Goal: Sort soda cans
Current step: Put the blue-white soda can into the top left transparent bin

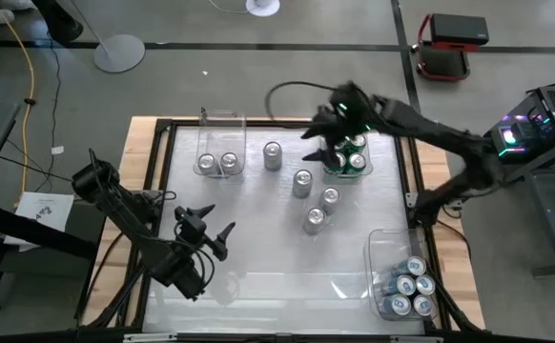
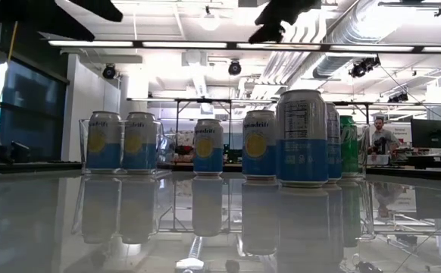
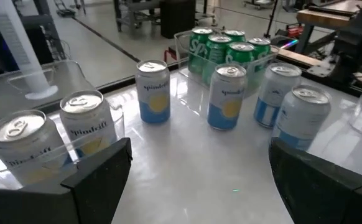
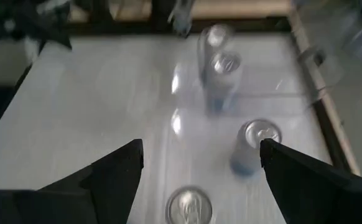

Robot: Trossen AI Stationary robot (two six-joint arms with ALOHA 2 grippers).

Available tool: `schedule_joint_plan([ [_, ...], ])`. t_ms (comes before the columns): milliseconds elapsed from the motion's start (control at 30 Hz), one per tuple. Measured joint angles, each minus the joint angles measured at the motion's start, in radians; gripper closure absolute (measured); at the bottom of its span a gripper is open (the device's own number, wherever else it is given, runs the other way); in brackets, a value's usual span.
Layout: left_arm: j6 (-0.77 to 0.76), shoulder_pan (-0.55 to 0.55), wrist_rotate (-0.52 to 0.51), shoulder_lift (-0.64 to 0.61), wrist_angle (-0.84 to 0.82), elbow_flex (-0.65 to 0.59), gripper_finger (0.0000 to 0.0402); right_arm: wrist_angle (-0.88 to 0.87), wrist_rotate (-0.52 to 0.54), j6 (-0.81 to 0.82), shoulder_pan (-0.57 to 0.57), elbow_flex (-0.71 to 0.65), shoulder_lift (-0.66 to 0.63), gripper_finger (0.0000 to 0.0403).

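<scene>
Four silver-and-blue soda cans stand loose mid-table [image 1: 302,181], [image 1: 273,155], [image 1: 329,198], [image 1: 315,220]. Two more stand in a clear bin at the far left [image 1: 217,164], [image 3: 84,124]. Green cans fill a clear bin at the far right [image 1: 346,157], [image 3: 224,46]. Several blue cans stand in a near-right bin [image 1: 406,286]. My right gripper [image 1: 318,129], [image 4: 201,146] hovers open, high over the table beside the green cans, touching nothing. My left gripper [image 1: 215,221], [image 3: 201,149] waits open above the table's near left part.
A raised dark frame [image 1: 163,124] borders the glossy white table top. The near middle of the top [image 1: 277,276] is bare. In the low view the loose cans [image 2: 302,136] stand in a row across the table. A person [image 2: 380,136] is far off in the room behind.
</scene>
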Motion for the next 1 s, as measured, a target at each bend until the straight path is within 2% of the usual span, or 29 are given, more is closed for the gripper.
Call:
schedule_joint_plan([
  [167, 0.055, 0.040, -0.055, -0.013, -0.015, 0.000, 0.0046, 0.579, 0.116, 0.180, 0.062, -0.490, -0.259, 0.0093],
  [267, 0.093, 0.083, -0.065, -0.052, -0.056, 0.000, 0.0046, 1.012, 0.173, 0.296, 0.101, -0.726, -0.303, 0.0093],
  [367, 0.154, 0.127, -0.092, -0.102, -0.096, 0.000, 0.0046, 1.366, 0.184, 0.315, 0.129, -0.856, -0.267, 0.0093],
  [467, 0.257, 0.177, -0.099, -0.169, -0.103, 0.000, 0.0046, 1.516, 0.212, 0.293, 0.138, -0.884, -0.193, 0.0093],
  [567, 0.373, 0.224, -0.115, -0.229, -0.095, 0.000, 0.0046, 1.499, 0.249, 0.252, 0.124, -0.822, -0.100, 0.0093],
  [667, 0.474, 0.274, -0.135, -0.273, -0.092, 0.000, 0.0046, 1.383, 0.235, 0.208, 0.096, -0.708, -0.003, 0.0093],
  [833, 0.597, 0.355, -0.152, -0.288, -0.088, -0.002, 0.0046, 1.032, 0.186, 0.085, 0.045, -0.445, 0.131, 0.0076],
  [933, 0.638, 0.398, -0.171, -0.289, -0.070, -0.057, 0.0046, 0.786, 0.116, 0.041, 0.016, -0.273, 0.217, 0.0062],
  [1000, 0.630, 0.420, -0.169, -0.293, -0.068, -0.109, 0.0046, 0.635, 0.108, 0.026, 0.000, -0.167, 0.280, 0.0057],
])
